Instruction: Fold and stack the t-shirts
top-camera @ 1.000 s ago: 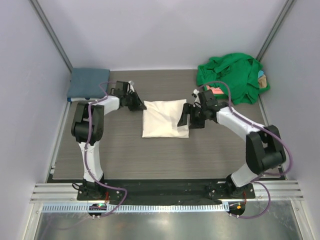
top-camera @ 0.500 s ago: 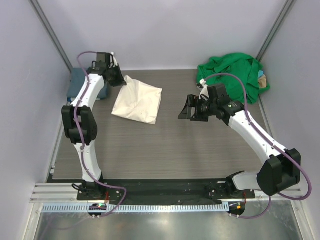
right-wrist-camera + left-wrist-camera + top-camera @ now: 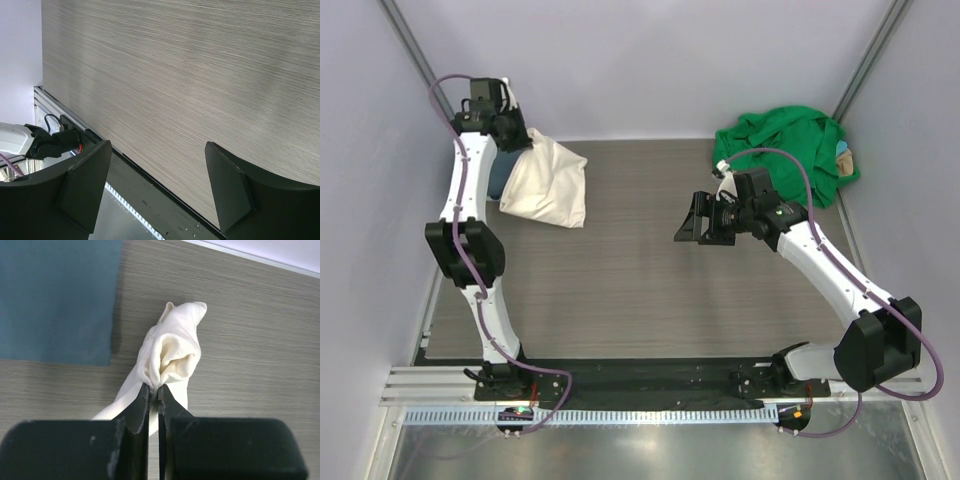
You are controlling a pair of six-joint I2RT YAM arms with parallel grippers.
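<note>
Top external view puts the folded cream-white t-shirt (image 3: pixel 548 185) at the far left of the worktop (image 3: pixel 640 290), hanging as a slack bundle from one bunched corner. The left fingers (image 3: pixel 142 407) are clenched on that corner, the cloth puckering out just beyond their tips in the wrist view. Whether its lower edge trails on the surface or hangs just clear, I cannot tell. Just beside it, in the far left corner, lies the slate-blue t-shirt (image 3: pixel 55 295), flat and squared. The cream one is probably held high by a corner so it can be swung over and laid on top as the next layer of the stack. The right fingers (image 3: pixel 87 185) are spread wide and grasp nothing, hovering over bare worktop near the middle, well apart from both shirts, likely parked out of the carry's way. Behind them, in the far right corner, a heaped green t-shirt (image 3: pixel 785 150) lies unfolded, so a good share of the job looks undone.
</note>
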